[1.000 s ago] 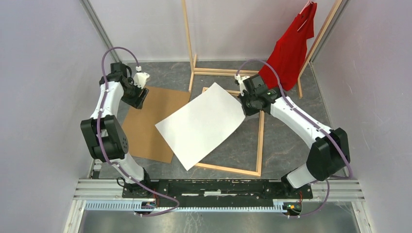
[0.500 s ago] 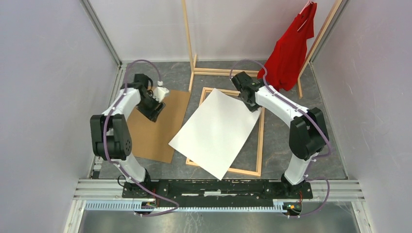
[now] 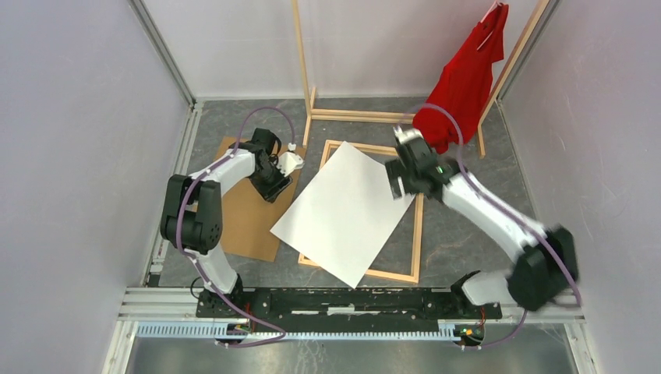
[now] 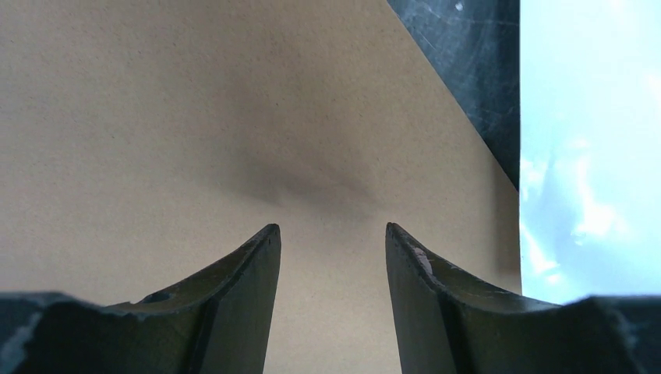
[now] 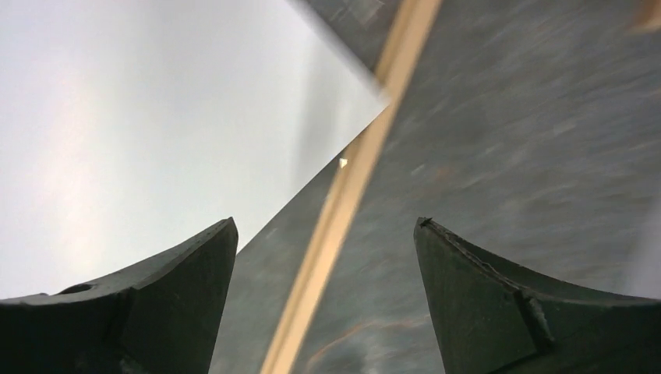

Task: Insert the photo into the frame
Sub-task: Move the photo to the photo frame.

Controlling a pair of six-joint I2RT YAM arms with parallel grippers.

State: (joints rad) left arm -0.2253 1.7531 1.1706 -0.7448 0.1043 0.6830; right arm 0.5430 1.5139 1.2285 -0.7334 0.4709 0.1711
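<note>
The photo [image 3: 347,214] lies white side up, skewed across the light wooden frame [image 3: 418,234]; its near corner sticks out past the frame's front rail. My right gripper [image 3: 396,185] hovers open by the photo's right corner, holding nothing. In the right wrist view the gripper [image 5: 326,226] straddles the frame rail [image 5: 347,206], with the photo [image 5: 140,117] at the left. My left gripper [image 3: 271,185] is open over the right edge of the brown cardboard [image 3: 238,218]. The left wrist view shows this gripper [image 4: 333,234] over the cardboard [image 4: 195,117], with the photo [image 4: 585,156] at the right.
A tall wooden rack [image 3: 302,70] stands at the back, and a red shirt [image 3: 468,78] hangs at its right, close behind my right arm. Grey walls close in both sides. Dark table surface [image 3: 460,234] shows to the right of the frame.
My right gripper dragged the photo onto the frame, then opened, let go of its corner and drew back. My left arm has swung right across the cardboard toward the photo.
</note>
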